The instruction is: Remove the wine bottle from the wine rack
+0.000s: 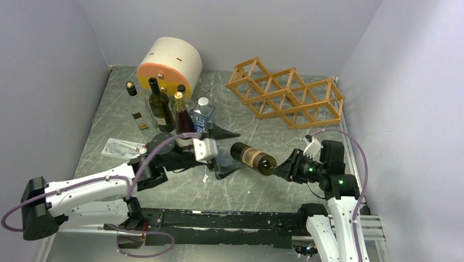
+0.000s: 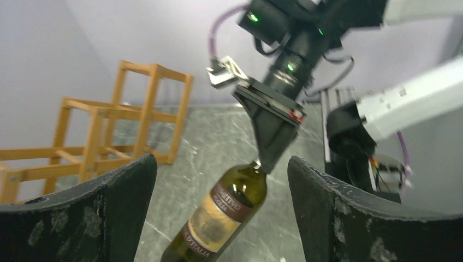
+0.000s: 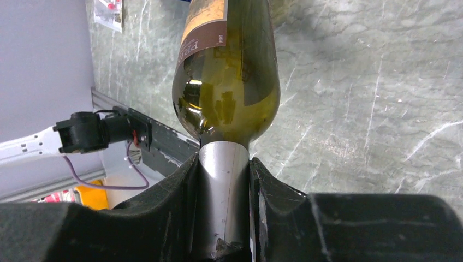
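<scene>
Axis: we see the wine bottle (image 1: 253, 157) slanting, base toward the left gripper (image 1: 230, 153), spread wide.
Hold: right gripper (image 1: 282, 166) clamped on its neck.

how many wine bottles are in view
3 for sure: the wine bottle held slanting by its neck in the right gripper, plus a tall dark bottle and a gold-capped bottle standing before the cream cylinder. More may hide in that cluster.

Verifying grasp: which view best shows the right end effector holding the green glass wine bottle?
Right wrist: right end effector clamps the foil neck of the green glass wine bottle close up. Top external shows it small; left wrist, from the front.
</scene>
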Controlling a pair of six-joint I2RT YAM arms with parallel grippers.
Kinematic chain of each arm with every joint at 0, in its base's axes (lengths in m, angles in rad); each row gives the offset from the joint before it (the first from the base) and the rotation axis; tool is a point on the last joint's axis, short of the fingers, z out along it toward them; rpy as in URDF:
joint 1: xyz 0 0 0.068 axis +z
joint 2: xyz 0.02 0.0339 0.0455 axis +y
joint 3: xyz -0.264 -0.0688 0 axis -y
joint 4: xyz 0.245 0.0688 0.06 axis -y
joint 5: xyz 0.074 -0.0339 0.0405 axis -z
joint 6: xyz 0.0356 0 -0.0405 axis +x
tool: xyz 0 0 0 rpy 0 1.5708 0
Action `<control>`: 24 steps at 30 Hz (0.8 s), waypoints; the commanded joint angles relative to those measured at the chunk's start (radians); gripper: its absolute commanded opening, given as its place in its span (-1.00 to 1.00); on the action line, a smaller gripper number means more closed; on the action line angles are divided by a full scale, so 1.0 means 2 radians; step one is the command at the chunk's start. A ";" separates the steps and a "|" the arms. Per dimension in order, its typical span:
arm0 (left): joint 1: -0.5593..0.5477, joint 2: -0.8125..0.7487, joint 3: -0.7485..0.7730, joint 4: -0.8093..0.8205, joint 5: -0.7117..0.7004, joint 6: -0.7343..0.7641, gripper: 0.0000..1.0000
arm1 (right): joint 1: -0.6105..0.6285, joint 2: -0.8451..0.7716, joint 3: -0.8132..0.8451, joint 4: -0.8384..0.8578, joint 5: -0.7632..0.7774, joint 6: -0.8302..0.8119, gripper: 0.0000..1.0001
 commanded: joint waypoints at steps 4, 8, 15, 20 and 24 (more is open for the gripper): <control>-0.071 0.101 0.060 -0.122 0.012 0.120 0.92 | 0.008 -0.020 0.018 0.018 -0.055 -0.011 -1.00; -0.099 0.149 0.072 -0.142 -0.033 0.155 0.99 | 0.017 -0.014 0.021 0.013 -0.060 -0.015 -1.00; -0.116 0.228 0.121 -0.158 -0.071 0.167 0.99 | 0.025 -0.020 0.026 -0.001 -0.068 -0.021 -1.00; -0.128 0.289 0.165 -0.185 -0.065 0.172 0.99 | 0.025 -0.027 0.035 -0.019 -0.069 -0.033 -1.00; -0.134 0.331 0.195 -0.183 -0.072 0.177 0.99 | 0.024 -0.027 0.044 -0.042 -0.053 -0.056 -1.00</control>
